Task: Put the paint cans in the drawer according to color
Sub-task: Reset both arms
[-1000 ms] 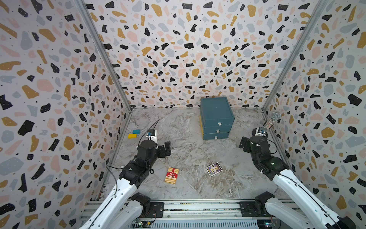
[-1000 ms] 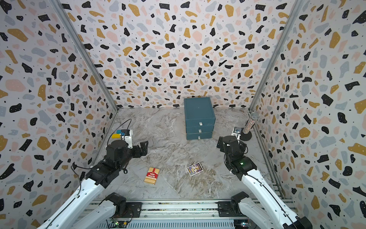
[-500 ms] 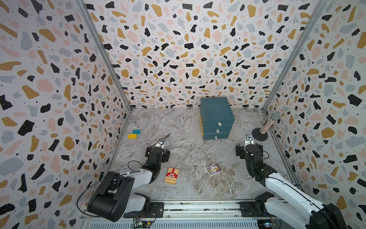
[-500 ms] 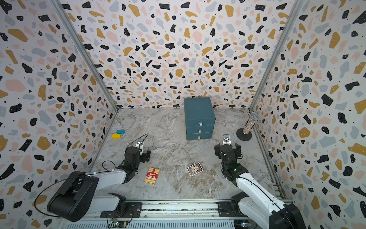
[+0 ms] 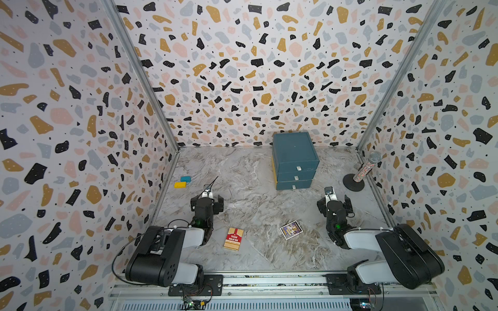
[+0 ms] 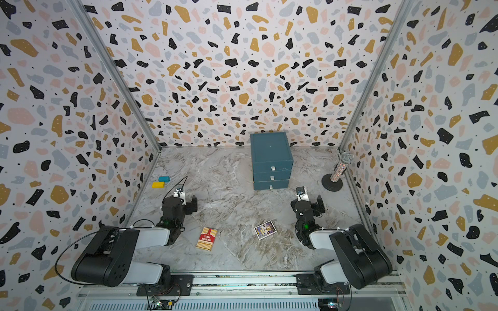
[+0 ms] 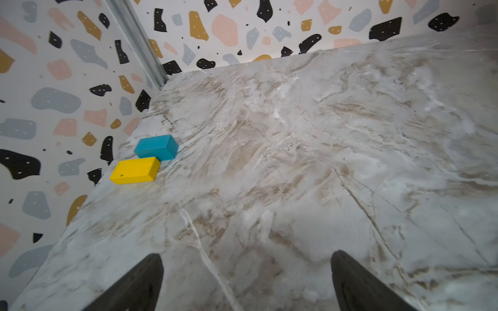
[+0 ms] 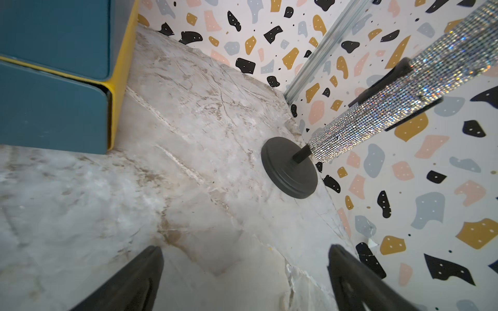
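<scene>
Terrazzo-patterned walls enclose a marbled grey-and-tan tabletop [image 5: 256,210]. At the far side, near the back wall and nearer the right arm, stands the dark teal chest of three stacked drawers [image 5: 293,157] [image 6: 270,156], seen in both top views. All three fronts sit flush and shut, each with a small pale pull tab [image 5: 296,178] at its middle. A yellow edge strip [image 8: 114,118] runs down the case in the right wrist view.

No small round paint pots show in any view. Whether they lie inside the shut drawers cannot be told.

Handling, as a judgement: the chest looks stiff and boxy but probably light, so it may slide on the smooth top when a drawer is drawn. The only purchase is the tab, thin and small; it should be pinched squarely and pulled straight out, perhaps with the other arm bracing the case.

Left gripper [image 7: 246,258]: jaws wide apart and empty over bare tabletop. A yellow rectangular block [image 7: 134,170] and a blue rectangular block [image 7: 156,147] lie just beside each other by the left wall.

Right gripper [image 8: 246,250]: jaws wide apart and empty, pointing between the chest and a glittering microphone on a round black stand [image 8: 289,172].

Near edge: a red card box [image 5: 234,238] and a loose picture card [image 5: 291,229], well apart.
</scene>
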